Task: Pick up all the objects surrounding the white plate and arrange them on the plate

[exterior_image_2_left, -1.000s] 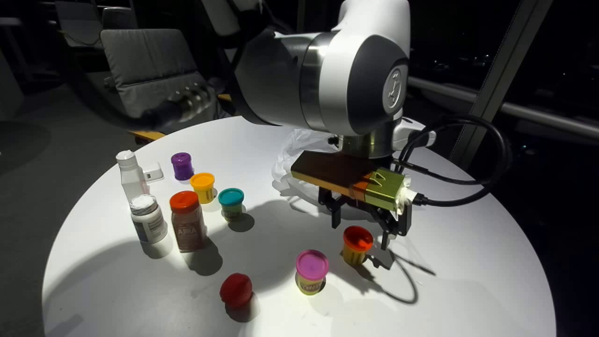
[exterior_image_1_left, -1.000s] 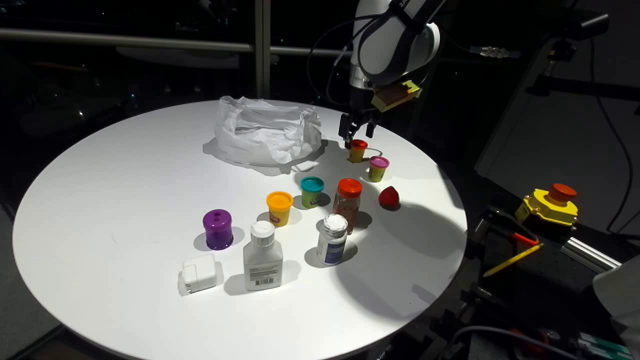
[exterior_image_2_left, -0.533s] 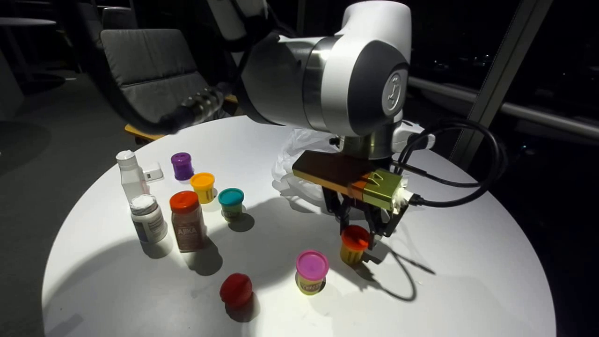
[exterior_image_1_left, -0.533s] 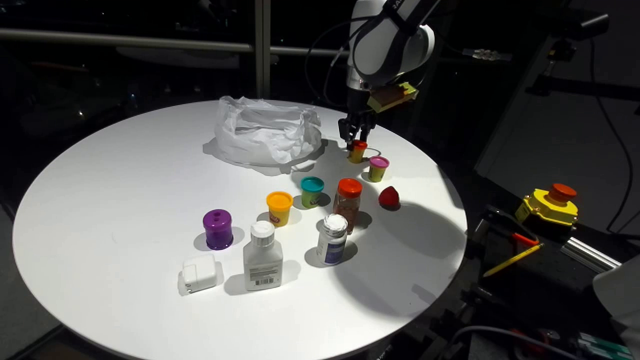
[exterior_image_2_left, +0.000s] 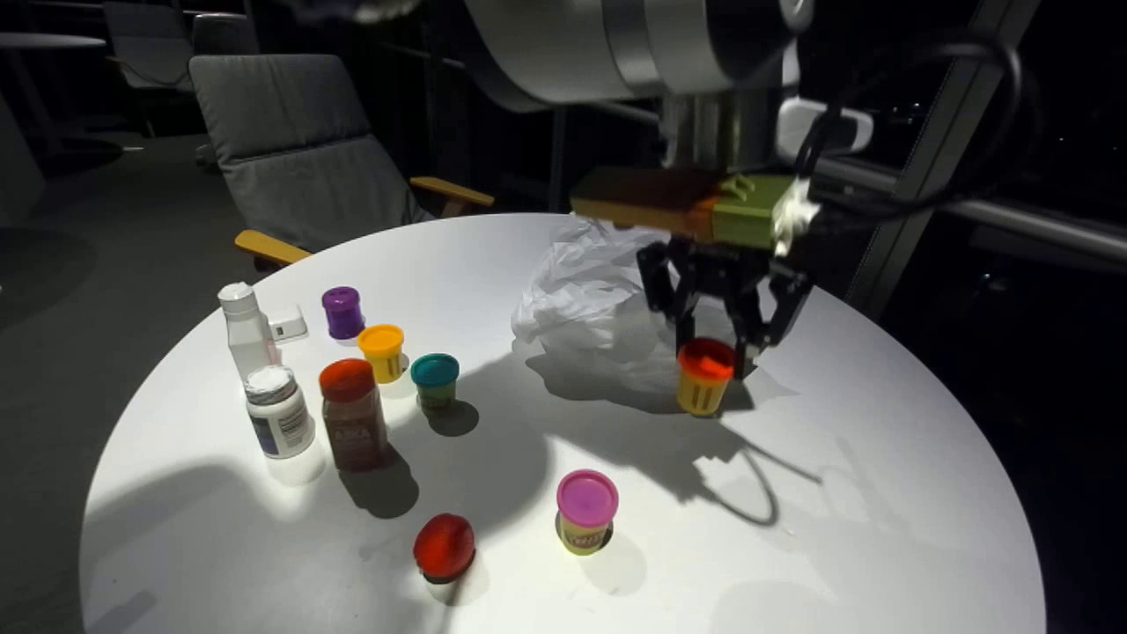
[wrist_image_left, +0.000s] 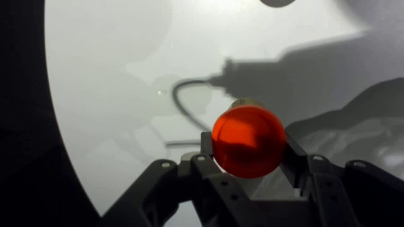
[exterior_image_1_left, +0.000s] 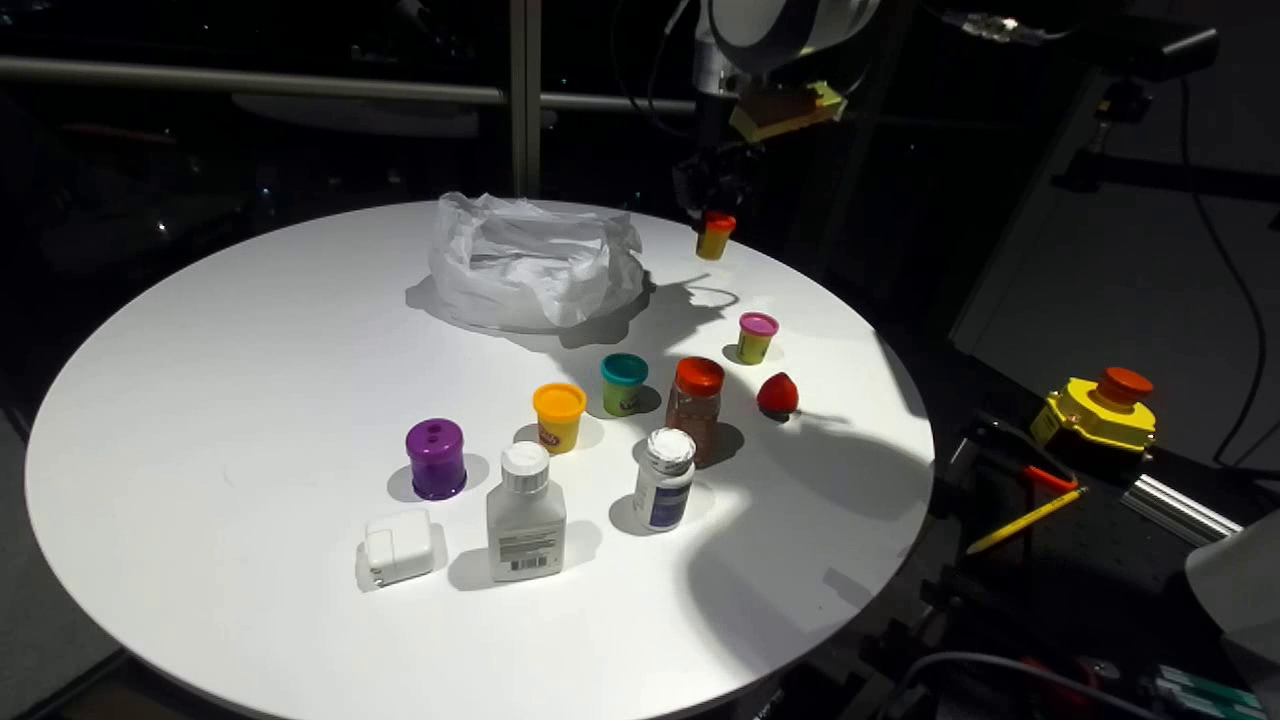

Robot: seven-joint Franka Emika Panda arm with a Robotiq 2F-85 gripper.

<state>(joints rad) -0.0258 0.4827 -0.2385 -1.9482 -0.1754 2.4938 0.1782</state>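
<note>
The pincer [wrist_image_left: 248, 145] has the red-lidded tub [exterior_image_2_left: 703, 392] clamped between its fingers [wrist_image_left: 206, 140], off the surface [exterior_image_1_left: 250, 350]. In the wrist view the lid [wrist_image_left: 252, 157] hides most of the tub, and the white plate [wrist_image_left: 353, 142], between three and four o'clock, is cut off. In an exterior view the plate [exterior_image_1_left: 465, 275] lies at nine o'clock from the tub, its hollow in sight — there the fingers [exterior_image_1_left: 700, 215] are dark on dark, hard to make out. The arm [exterior_image_2_left: 607, 53] runs out of frame in both exterior views. In an exterior view the tall bottle [exterior_image_2_left: 251, 343] covers part of the white block [exterior_image_2_left: 289, 324], and the lettering on the jar [exterior_image_2_left: 352, 431] is blurred; in an exterior view the block [exterior_image_1_left: 400, 545] shows whole. A round grey shape [wrist_image_left: 277, 2] is clipped at one o'clock in the wrist view — I cannot tell what it is. A button [exterior_image_1_left: 1120, 387] and a pencil [exterior_image_1_left: 1030, 520] show in an exterior view, an armchair [exterior_image_2_left: 290, 150] in an exterior view.
</note>
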